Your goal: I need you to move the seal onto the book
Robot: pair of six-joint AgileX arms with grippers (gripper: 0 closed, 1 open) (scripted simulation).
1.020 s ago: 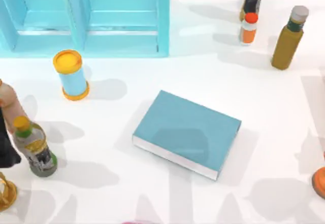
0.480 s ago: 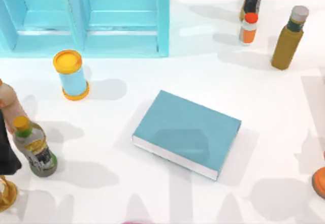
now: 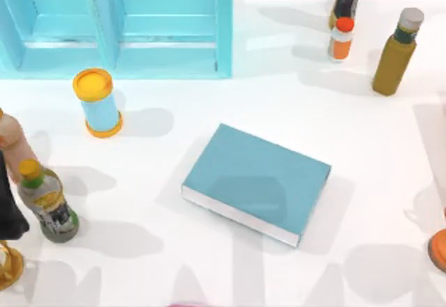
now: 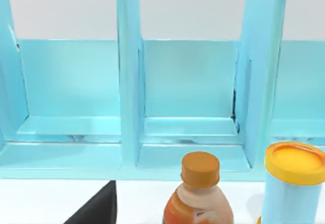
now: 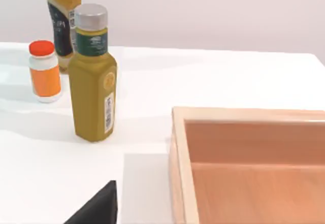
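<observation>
Plainly, the task looks hardly begun. The book lies flat and closed on the white table, and its teal cover is bare apart from a soft shadow, so nothing has been set on it.

I cannot place the seal with any confidence. A thin pinkish sliver sits at the lower edge of the top view, on the near side of the book. It might be the red knob, but too little of it shows to say.

A dark wedge of the left gripper faces the blue cabinet, which stands beyond the book and to its left. In front of that gripper are an orange-capped juice bottle and a blue can with a yellow lid, both well to the left of the book. A matching wedge of the right gripper looks past a wooden box towards an olive bottle and a small orange-capped bottle, both beyond the book and to its right.

Whether either gripper is open or closed, I cannot tell. Neither appears to carry anything.

By my reckoning the whole job is left: find and grasp the seal, carry it over the book, set it upright on the cover and let go.
</observation>
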